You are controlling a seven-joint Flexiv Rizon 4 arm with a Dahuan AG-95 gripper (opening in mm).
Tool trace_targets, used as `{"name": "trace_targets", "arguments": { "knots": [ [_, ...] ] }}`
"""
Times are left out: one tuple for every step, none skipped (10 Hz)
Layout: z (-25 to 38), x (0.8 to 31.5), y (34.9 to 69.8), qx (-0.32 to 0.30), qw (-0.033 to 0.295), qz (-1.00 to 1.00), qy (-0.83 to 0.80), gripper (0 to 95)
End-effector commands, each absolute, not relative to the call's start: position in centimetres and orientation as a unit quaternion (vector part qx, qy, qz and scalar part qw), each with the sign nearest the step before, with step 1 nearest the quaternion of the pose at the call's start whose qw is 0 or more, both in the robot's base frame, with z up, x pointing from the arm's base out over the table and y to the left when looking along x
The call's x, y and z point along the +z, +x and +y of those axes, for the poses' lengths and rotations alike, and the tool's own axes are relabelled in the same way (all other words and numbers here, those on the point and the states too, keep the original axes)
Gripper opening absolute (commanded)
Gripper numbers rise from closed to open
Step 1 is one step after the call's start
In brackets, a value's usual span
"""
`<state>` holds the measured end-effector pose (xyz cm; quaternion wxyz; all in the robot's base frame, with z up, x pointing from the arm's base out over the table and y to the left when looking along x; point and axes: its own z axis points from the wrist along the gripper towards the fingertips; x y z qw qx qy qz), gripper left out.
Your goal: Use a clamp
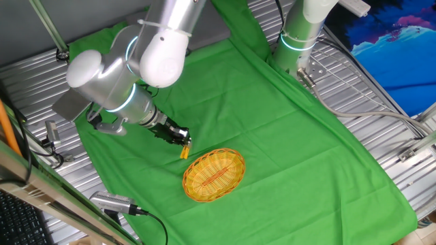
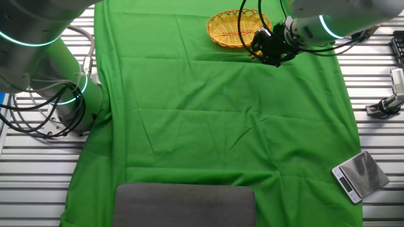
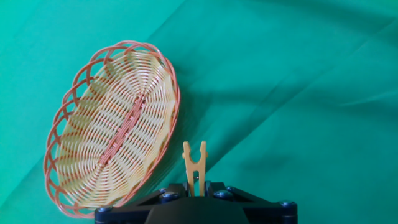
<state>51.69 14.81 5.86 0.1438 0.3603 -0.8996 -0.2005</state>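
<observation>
Clearly the clamp is already in hand, so the step under way is carrying it toward the place where it gets clipped on. Reading the hand view from left to right: the oval wicker basket (image 3: 112, 127) fills the left half of the picture and lies on the green cloth (image 3: 298, 81); just to the right of its rim stands the clamp (image 3: 194, 167), its two prongs pointing up and away from the gripper (image 3: 195, 190); right of that is bare, creased cloth. The fingers are closed on the clamp's tail end, which sits pinched between them at the bottom edge of the picture. Whether the prongs are squeezed apart or resting shut I cannot tell for sure, though a narrow gap shows between the tips.

From one fixed view the gripper (image 1: 178, 137) hangs near the bench's front left part, with the clamp (image 1: 184, 152) poking down just beside the far-left rim of the basket (image 1: 214, 175), seemingly not yet touching it. The other fixed view shows the gripper (image 2: 268, 47) right beside the basket (image 2: 235, 28), the clamp itself hidden there.

My judgement: the next move calls for lining the open prongs up with the basket's rim, sliding them over the wicker edge, then easing the fingers off so the clamp bites.
</observation>
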Motion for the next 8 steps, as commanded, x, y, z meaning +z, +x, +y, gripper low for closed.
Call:
{"name": "trace_targets", "arguments": {
  "knots": [
    [14.76, 5.9, 51.63, -0.2, 0.14, -0.898, 0.367, 0.0],
    [14.76, 5.9, 51.63, -0.199, 0.14, -0.897, 0.368, 0.0],
    [14.76, 5.9, 51.63, -0.196, 0.141, -0.898, 0.369, 0.0],
    [14.76, 5.9, 51.63, -0.191, 0.141, -0.897, 0.373, 0.0],
    [14.76, 5.9, 51.63, -0.19, 0.145, -0.892, 0.384, 0.0],
    [14.76, 5.9, 51.63, -0.188, 0.145, -0.89, 0.39, 0.0],
    [14.76, 5.9, 51.63, -0.186, 0.146, -0.884, 0.403, 0.0],
    [14.76, 5.9, 51.63, -0.188, 0.146, -0.881, 0.409, 0.0]
  ]
}}
